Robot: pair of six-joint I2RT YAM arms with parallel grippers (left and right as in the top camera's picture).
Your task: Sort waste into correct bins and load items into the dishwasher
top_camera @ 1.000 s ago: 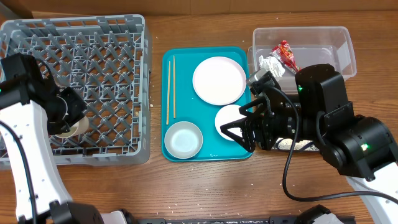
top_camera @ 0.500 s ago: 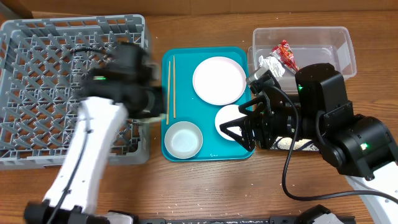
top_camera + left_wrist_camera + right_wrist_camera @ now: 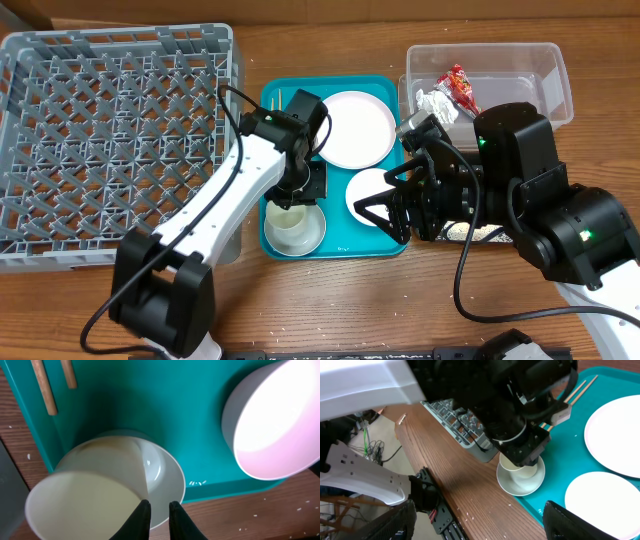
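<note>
- The teal tray (image 3: 340, 246) sits mid-table, with the grey dish rack (image 3: 120, 130) at its 9 o'clock.
- The left arm stretches over from the rack side. The left gripper (image 3: 157, 512) hangs above the tray's 7 o'clock corner, right over the bowl (image 3: 167, 477).
- A small white cup (image 3: 85, 505) sits inside that bowl, leaning, with its open mouth tipped toward the wrist camera.
- The left fingers stand nearly together, with just a slim gap, at the cup's rim. I cannot tell whether they pinch its wall or only brush it.
- The chopsticks (image 3: 47, 385) lie side by side along the tray's 9 o'clock edge, at 11 o'clock from the bowl.
- The large plate (image 3: 355, 128) fills the tray's 1 o'clock corner. The smaller plate (image 3: 365, 188) lies at 4 o'clock, near the bowl but apart from it.
- A few white grains (image 3: 197, 483) dot the tray between bowl and smaller plate.
- The right gripper (image 3: 480, 512) hovers at the tray's 3 o'clock edge, over the smaller plate's rim, its fingers spread wide and holding nothing.
- The clear tub (image 3: 545, 70), at the tray's 2 o'clock, holds the red wrapper (image 3: 458, 85) with the crumpled tissue (image 3: 433, 103) just beside it.
</note>
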